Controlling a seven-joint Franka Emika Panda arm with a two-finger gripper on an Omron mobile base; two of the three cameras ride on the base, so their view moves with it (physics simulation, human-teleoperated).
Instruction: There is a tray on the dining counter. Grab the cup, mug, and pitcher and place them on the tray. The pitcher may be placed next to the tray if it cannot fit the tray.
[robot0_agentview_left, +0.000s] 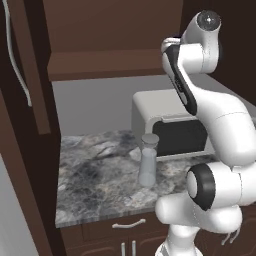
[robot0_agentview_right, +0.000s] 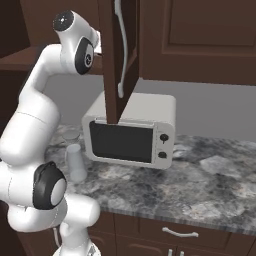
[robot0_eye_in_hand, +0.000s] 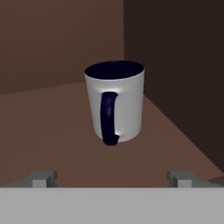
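Mug (robot0_eye_in_hand: 114, 101) upright on brown cabinet shelf (robot0_eye_in_hand: 52, 131), dead ahead at 12 o'clock of gripper (robot0_eye_in_hand: 112, 178), handle facing gripper. Jaws spread wide, nothing between. Gap probably small. Pitcher (robot0_agentview_left: 148, 161) on worktop (robot0_agentview_left: 90, 185) below.

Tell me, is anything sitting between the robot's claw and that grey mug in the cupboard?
Nothing visible. In the hand view the mug stands upright on the brown shelf, handle facing the camera, and the open gripper looks at it across bare shelf.
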